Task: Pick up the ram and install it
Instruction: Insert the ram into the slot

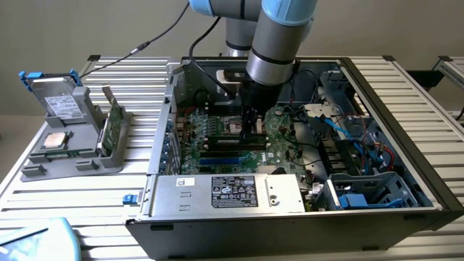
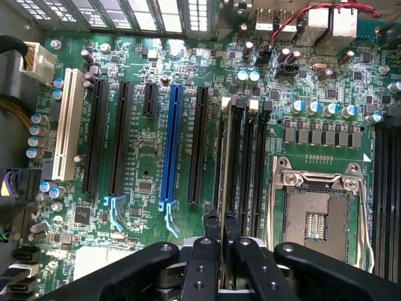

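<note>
Hand (image 2: 221, 222) pinching the ram (image 2: 222, 157) edge-on, stick upright along a black mem slot on the mobo (image 2: 141, 163), next to CPU socket (image 2: 316, 216); can't tell if seated.

The long dark-green circuit-board ram (image 1: 232, 142) looks matt, the black gripper fingers (image 2: 200, 269) matt metal, and the ribbed silver table (image 1: 73, 198) bare metal.

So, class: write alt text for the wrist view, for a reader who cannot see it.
Seen from above, black jaws hold the ram edge-on at the memory slots of a green motherboard, beside an empty CPU socket. Black, blue and white expansion slots run parallel on the other side.
</note>
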### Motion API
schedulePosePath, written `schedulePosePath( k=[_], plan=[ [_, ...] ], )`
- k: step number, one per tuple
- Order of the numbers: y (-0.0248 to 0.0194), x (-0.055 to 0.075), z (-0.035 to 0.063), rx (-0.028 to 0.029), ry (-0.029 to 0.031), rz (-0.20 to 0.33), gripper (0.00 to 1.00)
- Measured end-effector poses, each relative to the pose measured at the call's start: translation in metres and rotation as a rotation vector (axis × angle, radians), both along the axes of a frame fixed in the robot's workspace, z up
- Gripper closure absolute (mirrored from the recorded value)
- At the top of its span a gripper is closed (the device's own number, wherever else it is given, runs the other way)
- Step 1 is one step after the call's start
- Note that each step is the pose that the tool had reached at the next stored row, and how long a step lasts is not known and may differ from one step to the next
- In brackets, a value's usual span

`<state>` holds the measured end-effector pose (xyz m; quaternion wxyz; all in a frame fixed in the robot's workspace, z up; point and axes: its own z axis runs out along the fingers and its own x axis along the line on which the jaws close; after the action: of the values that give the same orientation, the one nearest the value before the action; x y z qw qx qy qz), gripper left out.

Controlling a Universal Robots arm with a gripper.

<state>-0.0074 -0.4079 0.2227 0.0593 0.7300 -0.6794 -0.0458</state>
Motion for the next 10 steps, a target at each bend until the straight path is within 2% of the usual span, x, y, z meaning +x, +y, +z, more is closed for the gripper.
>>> schedulePosePath(
  k=[4, 10],
  plan=[
    [0.0004, -0.0020, 0.0000, -0.0029, -0.0093, 0.000, 0.86],
    [0.0005, -0.0032, 0.0004, -0.0062, -0.0141, 0.000, 0.86]
  ],
)
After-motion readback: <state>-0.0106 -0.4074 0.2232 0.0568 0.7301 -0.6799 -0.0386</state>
